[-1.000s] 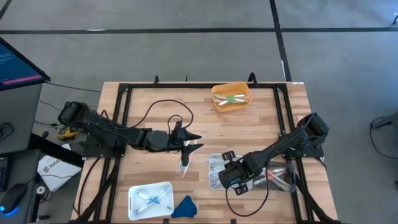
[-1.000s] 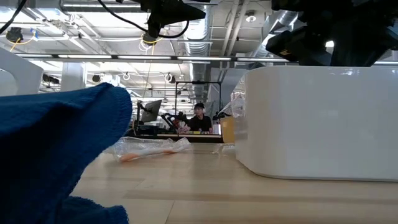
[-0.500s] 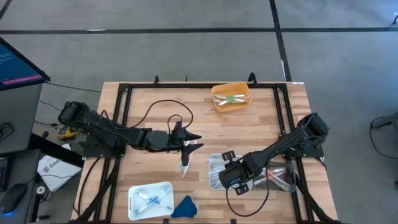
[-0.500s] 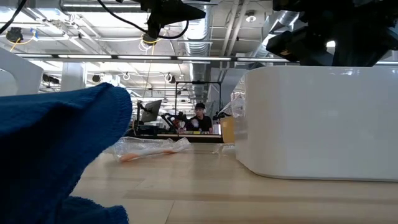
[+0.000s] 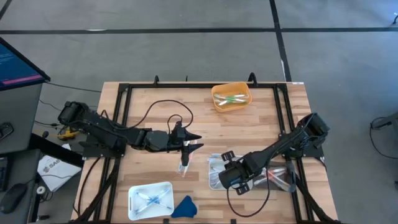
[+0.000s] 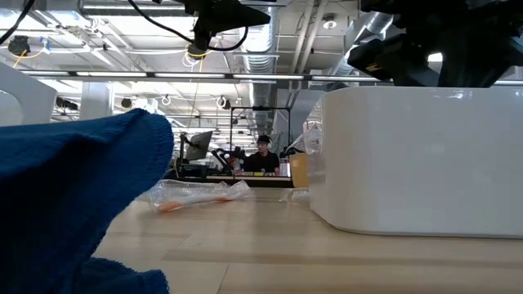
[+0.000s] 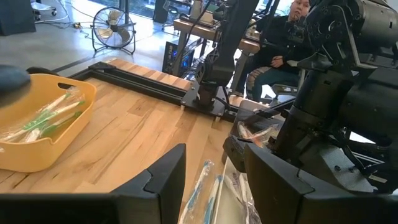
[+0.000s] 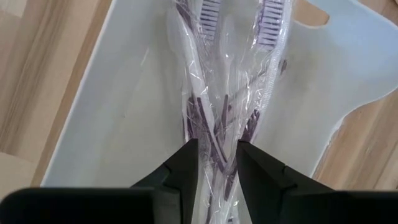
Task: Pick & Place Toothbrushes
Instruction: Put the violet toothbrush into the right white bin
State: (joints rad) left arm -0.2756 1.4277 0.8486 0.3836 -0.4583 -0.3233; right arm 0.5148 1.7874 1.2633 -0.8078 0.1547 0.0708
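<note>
- Toothbrushes [image 8: 214, 118] in clear wrap lie in a white tray [image 8: 124, 118], between the right gripper [image 8: 216, 163] fingers, which stand apart
- Left gripper [image 7: 214, 180] fingers apart over a wrapped toothbrush [image 7: 200, 190]
- Nothing has moved in the last second: the lift has not begun

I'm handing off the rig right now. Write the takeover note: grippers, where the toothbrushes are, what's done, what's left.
Left gripper: open, above mid-table, over a wrapped toothbrush lying on the wood.
Right gripper: down in the right white tray, fingers either side of wrapped purple toothbrushes; grip not confirmed.
Done: green toothbrushes in the yellow bin; blue ones in the near white tray.
Left: the loose toothbrush and the brushes in the right tray.
</note>
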